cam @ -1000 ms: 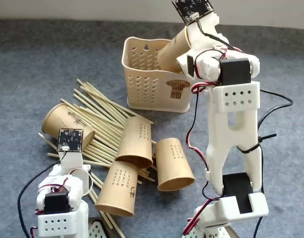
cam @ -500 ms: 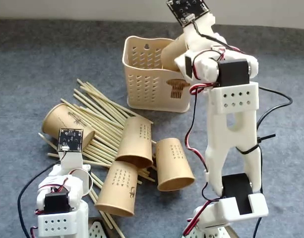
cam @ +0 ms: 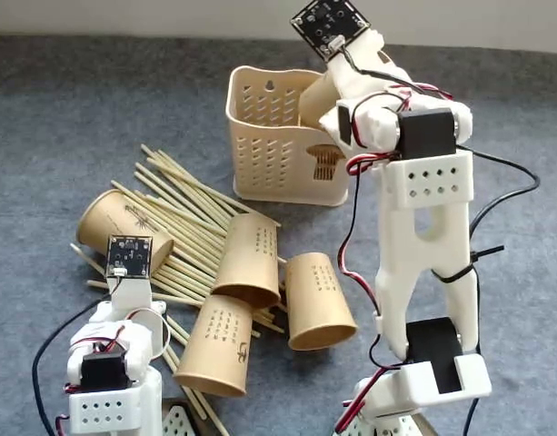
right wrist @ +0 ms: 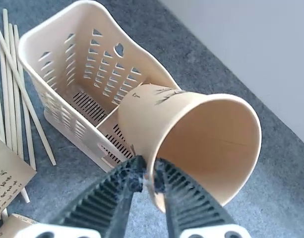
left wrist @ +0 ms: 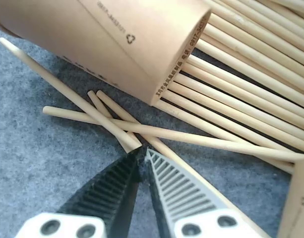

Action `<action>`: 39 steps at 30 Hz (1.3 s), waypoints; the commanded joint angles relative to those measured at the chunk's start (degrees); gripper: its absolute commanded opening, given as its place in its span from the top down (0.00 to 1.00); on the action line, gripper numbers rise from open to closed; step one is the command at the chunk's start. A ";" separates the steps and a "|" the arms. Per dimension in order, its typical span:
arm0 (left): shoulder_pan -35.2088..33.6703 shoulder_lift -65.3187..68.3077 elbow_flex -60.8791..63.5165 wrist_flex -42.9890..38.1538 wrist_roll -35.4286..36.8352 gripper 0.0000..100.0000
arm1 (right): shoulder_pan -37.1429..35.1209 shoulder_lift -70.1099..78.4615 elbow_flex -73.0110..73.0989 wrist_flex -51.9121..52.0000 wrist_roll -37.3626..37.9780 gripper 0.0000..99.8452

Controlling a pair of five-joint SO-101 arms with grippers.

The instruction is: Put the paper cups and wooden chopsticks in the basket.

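Observation:
My right gripper [right wrist: 148, 177] is shut on the rim of a paper cup [right wrist: 201, 139], which is tilted with its base inside the cream basket [right wrist: 87, 84]. From above, that cup [cam: 316, 94] leans over the basket's [cam: 269, 145] right rim. Three more paper cups [cam: 249, 259] lie on their sides mid-table, and another cup [cam: 124, 222] rests on the pile of wooden chopsticks [cam: 183, 227]. My left gripper [left wrist: 143, 152] is shut and holds nothing. Its tips sit just above crossed chopsticks [left wrist: 156, 136], next to the base of a lying cup [left wrist: 127, 39].
The grey carpeted table [cam: 60, 118] is bare at the far left and on the right past the right arm [cam: 423, 236]. The left arm's base [cam: 110, 381] stands at the near left edge. A pale wall runs behind the basket.
The right arm has swung slightly left, carrying the held cup farther over and into the basket. The left arm and the loose cups and chopsticks have not moved.

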 commanded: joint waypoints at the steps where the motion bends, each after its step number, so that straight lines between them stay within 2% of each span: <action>1: -0.04 -0.40 1.10 0.35 0.44 0.99 | -1.45 -3.30 -0.84 -0.13 -0.97 0.84; 5: -0.04 -0.40 1.10 0.35 0.44 0.99 | -3.65 -3.47 -0.84 -1.36 -5.19 0.82; 17: -0.04 -0.40 1.10 0.35 0.44 0.99 | -10.68 -3.21 -0.40 -2.59 -6.51 0.82; 22: -0.04 -0.40 1.10 0.35 0.44 0.99 | -10.95 -3.56 -0.31 -2.59 -6.51 0.82; 34: -0.04 -0.40 1.10 0.35 0.44 0.99 | -13.76 -5.41 -0.40 17.63 -6.59 0.82; 39: -0.04 -0.40 1.10 0.35 0.44 0.99 | -17.89 -13.85 6.37 17.45 -8.88 0.84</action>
